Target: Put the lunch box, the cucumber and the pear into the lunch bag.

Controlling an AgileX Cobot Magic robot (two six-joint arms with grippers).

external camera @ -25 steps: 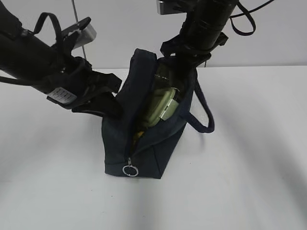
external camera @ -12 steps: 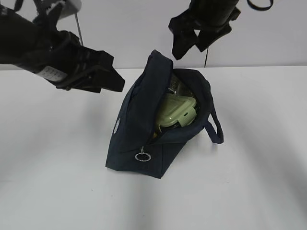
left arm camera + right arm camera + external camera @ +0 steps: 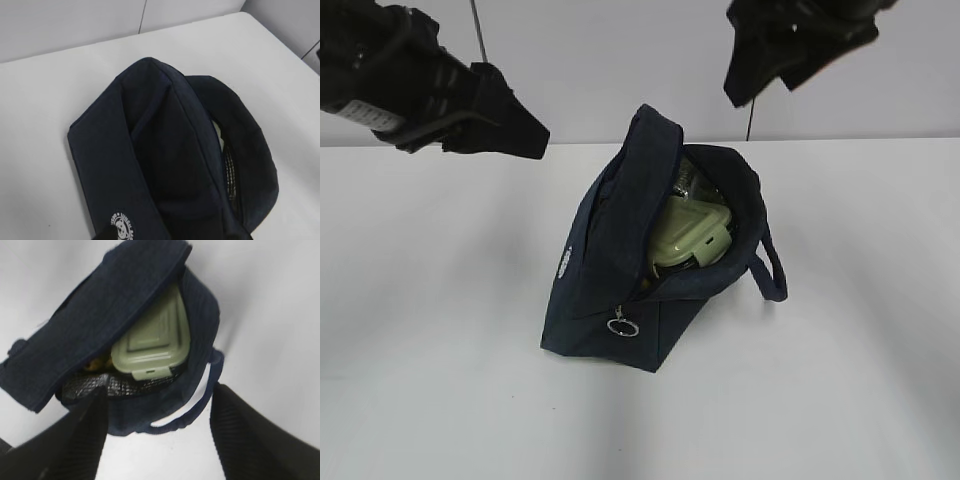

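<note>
- The right gripper (image 3: 157, 440) hangs above the lunch bag (image 3: 620, 270) with its jaws spread wide; the right wrist view shows its two dark fingers (image 3: 252, 440) far apart with nothing between them but the bag below.
- The left gripper (image 3: 505, 120) is raised up and to the left of the lunch bag, clear of it; its fingers merge into one dark mass in the exterior view and barely show at the bottom edge of the left wrist view, so I cannot tell how far its jaws stand apart. It carries nothing visible.
- The lunch bag stands on the white table (image 3: 840, 380), its mouth gaping upward, one side flap folded over the opening.
- The lunch box (image 3: 690, 235) sits inside the lunch bag, pale green lid facing up and tilted.
- A yellowish patch, perhaps the pear (image 3: 95, 365), shows inside the lunch bag beside the lunch box.
- The zipper ring pull (image 3: 622, 325) hangs on the lunch bag's front edge, and the loop handle (image 3: 772, 270) droops off its right side.
</note>
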